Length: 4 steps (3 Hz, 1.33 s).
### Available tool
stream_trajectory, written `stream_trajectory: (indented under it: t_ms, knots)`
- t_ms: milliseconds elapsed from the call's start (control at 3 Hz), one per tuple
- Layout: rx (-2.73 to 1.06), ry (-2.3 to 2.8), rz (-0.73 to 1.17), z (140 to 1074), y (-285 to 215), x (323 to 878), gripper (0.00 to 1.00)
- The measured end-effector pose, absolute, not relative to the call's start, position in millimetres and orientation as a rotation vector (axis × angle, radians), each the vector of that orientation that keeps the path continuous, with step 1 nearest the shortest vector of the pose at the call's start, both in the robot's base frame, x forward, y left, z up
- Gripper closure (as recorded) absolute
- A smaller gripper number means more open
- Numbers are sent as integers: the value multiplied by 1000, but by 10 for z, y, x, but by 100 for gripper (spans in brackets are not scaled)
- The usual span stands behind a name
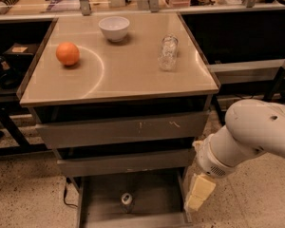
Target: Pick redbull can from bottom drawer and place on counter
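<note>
The redbull can [127, 201] stands upright on the grey floor of the open bottom drawer [154, 194], near its front middle. The counter [128, 72] is the glossy beige top above the three drawers. My gripper [195, 202] hangs on the white arm [249, 137] at the drawer's right side wall, to the right of the can and apart from it. It holds nothing that I can see.
On the counter are an orange [67, 53] at the left, a white bowl [114, 28] at the back and a clear plastic bottle [168, 52] at the right. The two upper drawers [118, 129] are pushed in. Dark shelving stands on both sides.
</note>
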State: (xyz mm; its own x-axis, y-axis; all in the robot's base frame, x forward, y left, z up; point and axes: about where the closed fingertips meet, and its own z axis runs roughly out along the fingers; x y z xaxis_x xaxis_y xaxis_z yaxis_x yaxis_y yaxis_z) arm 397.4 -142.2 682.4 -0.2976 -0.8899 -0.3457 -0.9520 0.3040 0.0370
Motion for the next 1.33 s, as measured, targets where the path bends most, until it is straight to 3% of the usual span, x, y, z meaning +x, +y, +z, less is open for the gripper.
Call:
stream_trajectory:
  t_ms: [1333]
  knots:
    - [-1529,2293,514,5747,-1402,4075,0]
